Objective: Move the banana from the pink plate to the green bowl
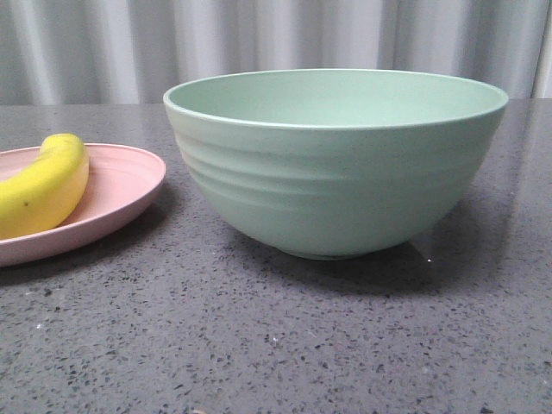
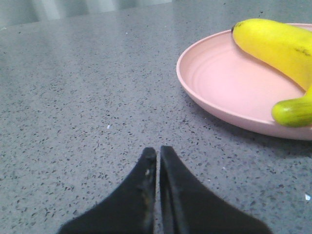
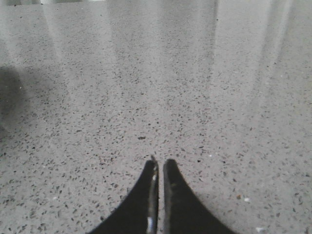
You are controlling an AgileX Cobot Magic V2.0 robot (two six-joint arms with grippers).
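banana sitting on pink plate, green bowl just beside it on worktop. left hand and right hand both pinched closed, gripping nothing.

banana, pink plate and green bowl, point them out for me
banana (image 1: 43, 185), front view, middle of its yellow body
pink plate (image 1: 121, 177), front view, bare inner surface near the rim
green bowl (image 1: 336, 190), front view, ridged outer wall
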